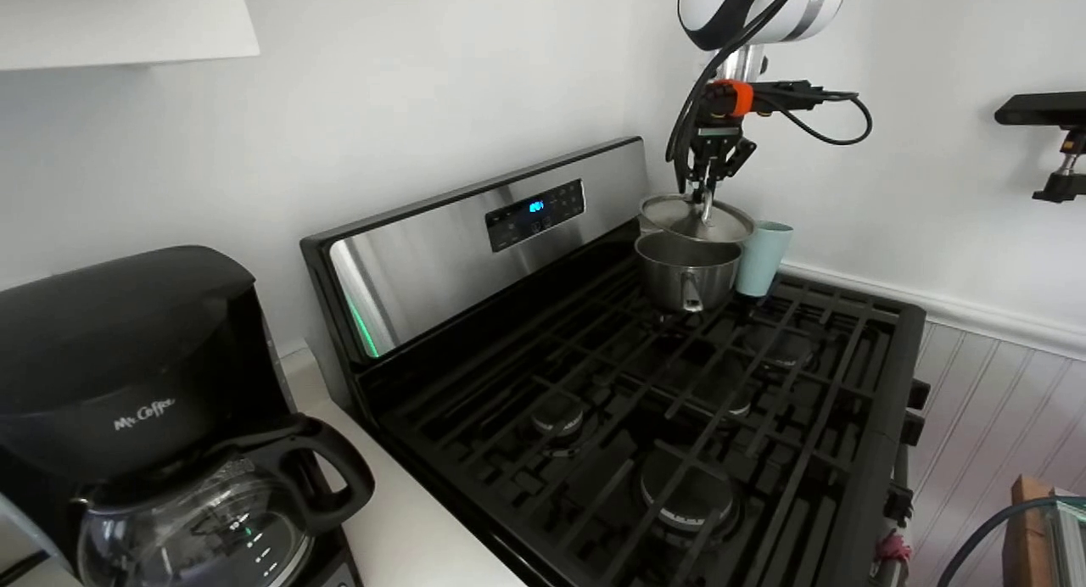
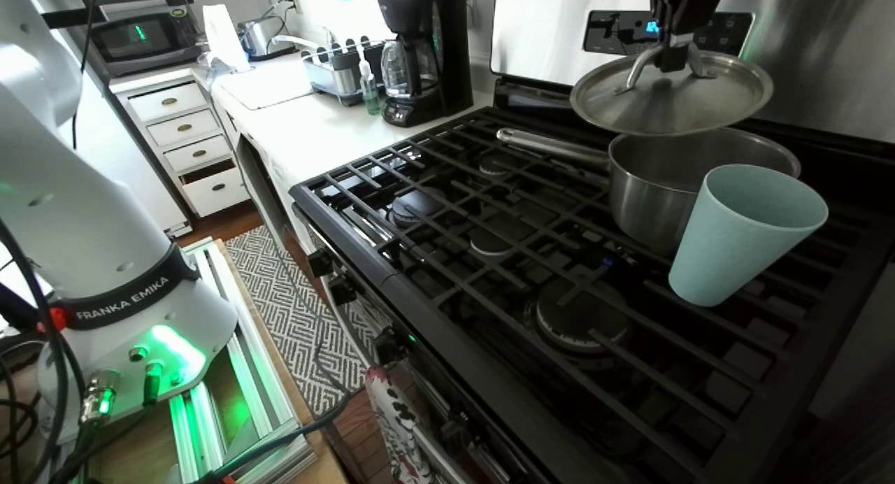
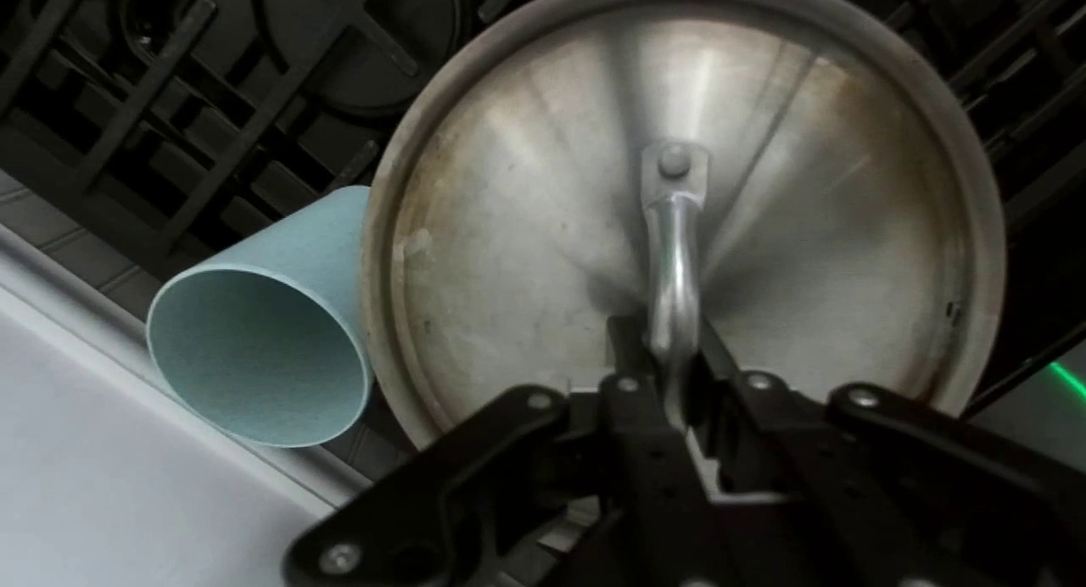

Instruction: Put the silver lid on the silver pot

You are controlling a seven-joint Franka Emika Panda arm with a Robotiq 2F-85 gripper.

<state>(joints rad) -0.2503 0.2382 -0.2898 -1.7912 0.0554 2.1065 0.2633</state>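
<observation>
The silver lid (image 1: 731, 224) is a round metal disc with an arched bar handle. It is also in an exterior view (image 2: 671, 106) and fills much of the wrist view (image 3: 526, 231). My gripper (image 3: 670, 339) is shut on the lid's handle; it also shows in both exterior views (image 1: 702, 197) (image 2: 674, 54). The lid hangs slightly tilted above the silver pot (image 1: 666, 277), not seated on its rim. In an exterior view the pot (image 2: 647, 204) is open below the lid. The wrist view hides the pot under the lid.
A pale blue-green cup (image 2: 741, 243) stands close beside the pot; in the wrist view the cup (image 3: 254, 358) borders the lid's rim. The stove's back panel (image 1: 441, 265) rises behind. The pot's long handle (image 2: 552, 147) sticks out over the grates. A coffee maker (image 1: 127, 349) stands beyond the stove.
</observation>
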